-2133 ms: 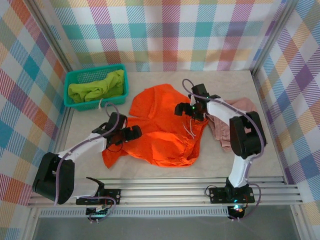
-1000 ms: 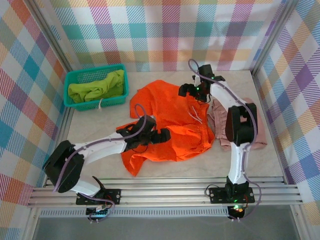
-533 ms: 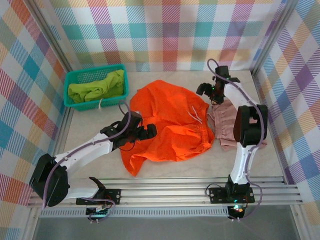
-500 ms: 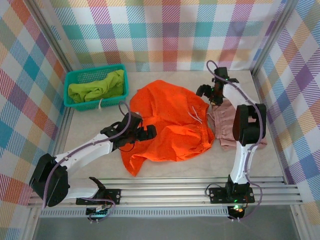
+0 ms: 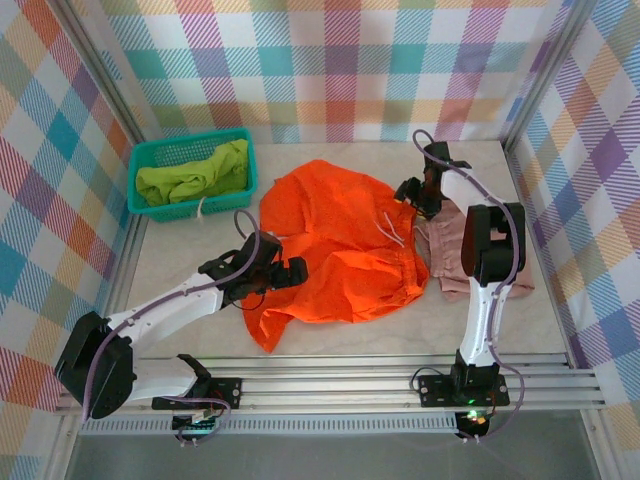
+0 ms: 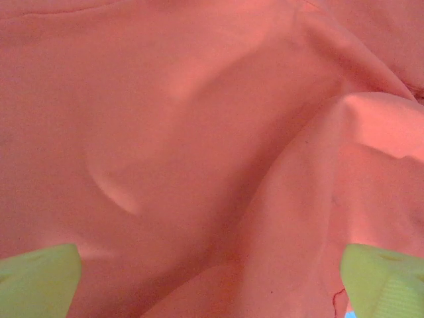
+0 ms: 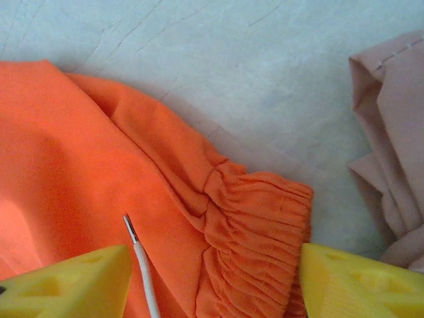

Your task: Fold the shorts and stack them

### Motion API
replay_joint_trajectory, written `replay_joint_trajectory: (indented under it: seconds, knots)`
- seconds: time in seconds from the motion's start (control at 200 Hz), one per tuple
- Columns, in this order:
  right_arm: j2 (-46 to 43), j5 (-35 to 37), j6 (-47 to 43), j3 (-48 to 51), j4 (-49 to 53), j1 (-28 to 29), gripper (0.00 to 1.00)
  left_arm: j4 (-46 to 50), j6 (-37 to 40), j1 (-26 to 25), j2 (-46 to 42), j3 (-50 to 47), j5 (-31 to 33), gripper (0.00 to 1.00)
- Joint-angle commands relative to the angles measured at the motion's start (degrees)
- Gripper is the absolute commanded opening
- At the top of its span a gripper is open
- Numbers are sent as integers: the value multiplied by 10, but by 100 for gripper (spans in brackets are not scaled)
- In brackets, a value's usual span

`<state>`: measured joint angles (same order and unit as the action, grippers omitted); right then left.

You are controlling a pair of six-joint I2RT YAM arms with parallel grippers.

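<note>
No readable text.
The orange shorts [image 5: 335,250], basket [image 5: 190,138] and checked walls [image 5: 330,60] carry no lettering.

You are working in a robot test cell of the laboratory kind. The signs are as follows. A pale, stone-patterned table [image 5: 540,330] is boxed in by aluminium profile posts [image 5: 98,75]. Plaid cloth panels [image 5: 330,70] stand as walls along its far, left and right edges. Along the near edge, slotted aluminium rails [image 5: 330,385] carry the bolted left arm base [image 5: 195,388] and right arm base [image 5: 468,385]. Exposed cables run along each arm.
</note>
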<state>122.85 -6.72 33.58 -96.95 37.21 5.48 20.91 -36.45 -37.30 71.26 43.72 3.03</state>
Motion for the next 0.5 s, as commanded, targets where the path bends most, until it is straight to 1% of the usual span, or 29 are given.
replay_joint_trajectory:
  seconds: [0.0,0.065,0.155,0.21,0.3,0.345,0.375,0.495]
  knots:
    - [17,-25,27,2,-8,0,61,11,-4,6,-15,-10,16,100]
    - [21,-28,32,0,-11,0,57,11,-5,6,-18,-13,18,100]
    - [28,-31,34,-6,-9,0,45,12,-6,7,-22,-16,22,100]
    - [30,-34,34,-9,-11,-1,35,13,-7,7,-25,-18,27,100]
    - [24,-51,25,-14,-27,0,11,18,-10,8,-36,-21,41,100]
    - [15,-65,16,-18,-40,0,3,18,-13,8,-43,-24,50,100]
    - [7,-75,9,-21,-47,0,0,19,-15,9,-48,-25,55,100]
    - [-40,-115,-32,-30,-78,1,0,21,-20,12,-68,-31,74,100]
